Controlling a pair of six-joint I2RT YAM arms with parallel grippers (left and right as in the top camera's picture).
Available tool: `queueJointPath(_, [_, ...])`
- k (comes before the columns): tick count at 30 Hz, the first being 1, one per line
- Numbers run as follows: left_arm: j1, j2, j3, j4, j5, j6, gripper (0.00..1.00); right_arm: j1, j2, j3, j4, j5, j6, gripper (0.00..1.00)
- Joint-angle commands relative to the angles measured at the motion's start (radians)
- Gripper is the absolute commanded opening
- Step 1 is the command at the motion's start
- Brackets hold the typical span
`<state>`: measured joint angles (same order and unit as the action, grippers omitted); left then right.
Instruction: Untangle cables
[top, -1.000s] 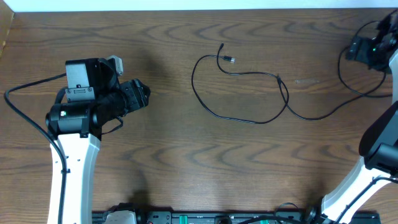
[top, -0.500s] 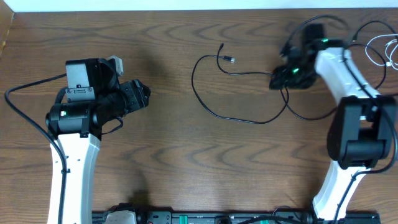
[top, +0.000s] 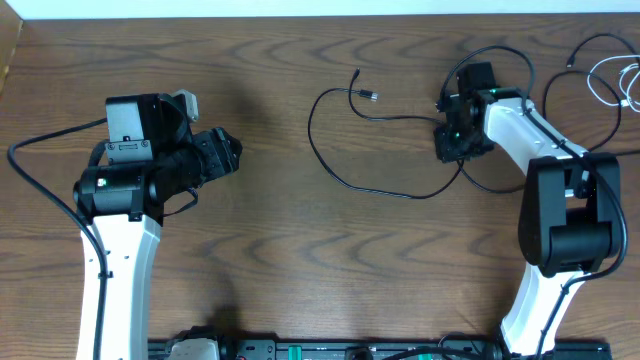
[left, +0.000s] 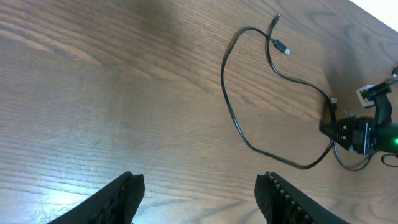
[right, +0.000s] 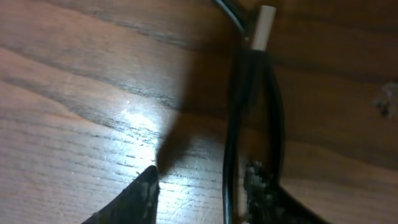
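Straddling black cable (right: 231, 124), right hand (right: 202, 182) half open

Dim, blurry right wrist view; glare on table (right: 134, 118).

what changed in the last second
The right gripper swung in from the far right edge of view and dropped over the crossing in the black cable. Its jaws narrowed around the strands but are not visibly clamped yet. The left gripper stayed open and parked, and the cable's loop lies as before.
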<state>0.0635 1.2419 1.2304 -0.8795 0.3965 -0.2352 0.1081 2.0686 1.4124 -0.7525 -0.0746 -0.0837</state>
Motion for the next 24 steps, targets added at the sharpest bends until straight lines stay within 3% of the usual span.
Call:
queueJointPath(1, [-0.002, -0.001, 0.019, -0.002, 0.014, 0.01, 0.63, 0.005, -0.014, -0.054, 0.032, -0.037, 0.001, 0.25])
queueJointPath(4, [-0.002, -0.001, 0.019, -0.002, 0.014, 0.01, 0.63, 0.003, -0.014, -0.062, 0.048, -0.032, 0.03, 0.01])
queueJointPath(10, [-0.002, -0.001, 0.019, -0.002, 0.014, 0.01, 0.63, -0.057, -0.029, 0.031, 0.007, -0.03, 0.159, 0.01])
queueJointPath(17, [-0.002, -0.001, 0.019, -0.002, 0.012, 0.01, 0.63, -0.239, -0.147, 0.256, -0.163, -0.033, 0.166, 0.01])
queueJointPath(24, [-0.002, -0.001, 0.019, 0.001, 0.01, 0.01, 0.63, -0.488, -0.217, 0.333, -0.079, 0.055, 0.165, 0.01])
